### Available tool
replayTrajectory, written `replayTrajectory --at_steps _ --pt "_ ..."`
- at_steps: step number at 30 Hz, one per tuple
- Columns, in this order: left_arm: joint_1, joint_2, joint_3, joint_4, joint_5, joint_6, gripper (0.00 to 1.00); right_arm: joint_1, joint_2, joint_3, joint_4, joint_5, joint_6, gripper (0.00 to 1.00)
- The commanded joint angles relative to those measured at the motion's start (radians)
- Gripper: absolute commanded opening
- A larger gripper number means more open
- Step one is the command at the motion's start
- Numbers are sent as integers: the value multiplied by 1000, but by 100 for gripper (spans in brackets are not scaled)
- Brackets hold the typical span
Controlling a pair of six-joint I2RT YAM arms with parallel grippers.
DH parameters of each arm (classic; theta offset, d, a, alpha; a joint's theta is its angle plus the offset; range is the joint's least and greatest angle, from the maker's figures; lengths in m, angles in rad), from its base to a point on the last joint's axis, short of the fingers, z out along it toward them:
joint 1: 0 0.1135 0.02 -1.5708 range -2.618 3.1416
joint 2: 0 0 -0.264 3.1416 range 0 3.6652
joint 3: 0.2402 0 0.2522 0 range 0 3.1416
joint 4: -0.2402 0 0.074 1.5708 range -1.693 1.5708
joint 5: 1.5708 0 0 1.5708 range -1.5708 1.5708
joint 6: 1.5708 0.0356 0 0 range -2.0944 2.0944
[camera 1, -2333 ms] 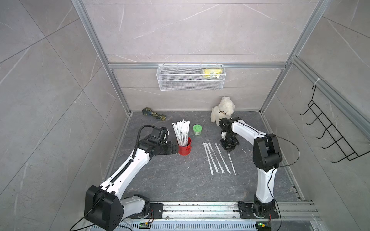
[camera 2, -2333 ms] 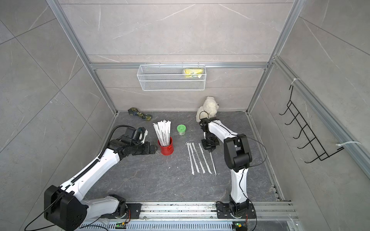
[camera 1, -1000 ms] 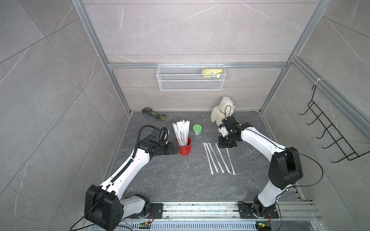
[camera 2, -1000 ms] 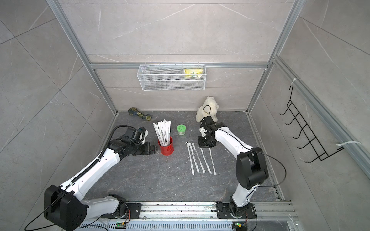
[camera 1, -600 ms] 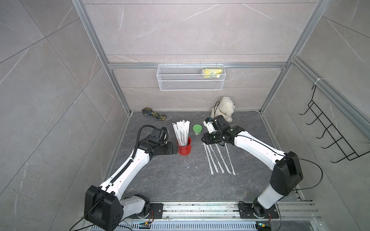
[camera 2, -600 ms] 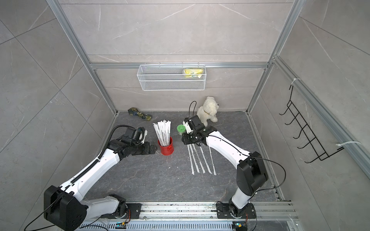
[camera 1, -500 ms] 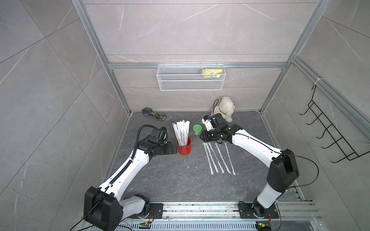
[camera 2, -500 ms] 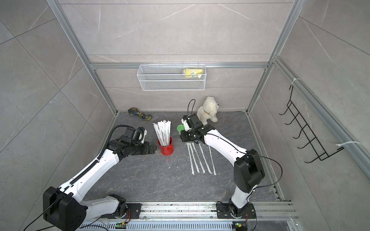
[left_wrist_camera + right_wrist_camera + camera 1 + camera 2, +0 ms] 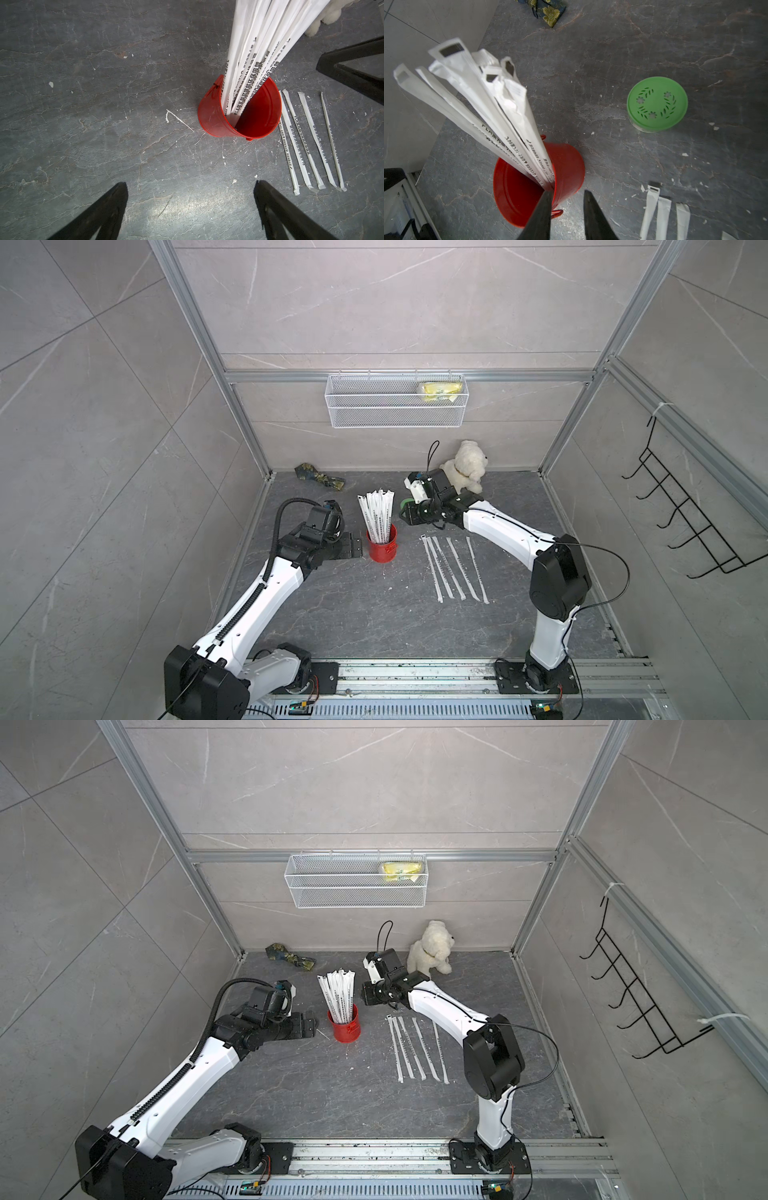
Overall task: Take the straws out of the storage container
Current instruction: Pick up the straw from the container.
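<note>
As seen in both top views, nearest: five loose straws (image 9: 453,568), flat on the floor (image 9: 374,614), side by side, right of the can (image 9: 381,549). Next, upright mid-floor, the red can, holding a leaning bunch (image 9: 377,514) of straws. Just left of it, well above the floor, left gripper (image 9: 352,546): jaws wide, empty, apart from the can. Beyond, right of the bunch, right gripper (image 9: 567,193): jaws narrowly parted, nothing between, near the bunch without touching. Behind it, green-lidded jar (image 9: 657,104). Farther back, plush dog (image 9: 465,466) and patterned cloth (image 9: 320,479). On the wall, basket (image 9: 395,414) with yellow packet (image 9: 440,388).
</note>
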Motion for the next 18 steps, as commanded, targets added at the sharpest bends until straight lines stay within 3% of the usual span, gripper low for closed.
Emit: replayTrajectory --at_steps 1,18 --pt "-5 -19 18 -1 -13 4 99 10 37 44 17 -36 -13 30" --pt "-5 -16 21 -1 11 6 99 19 102 80 46 -93 -10 29"
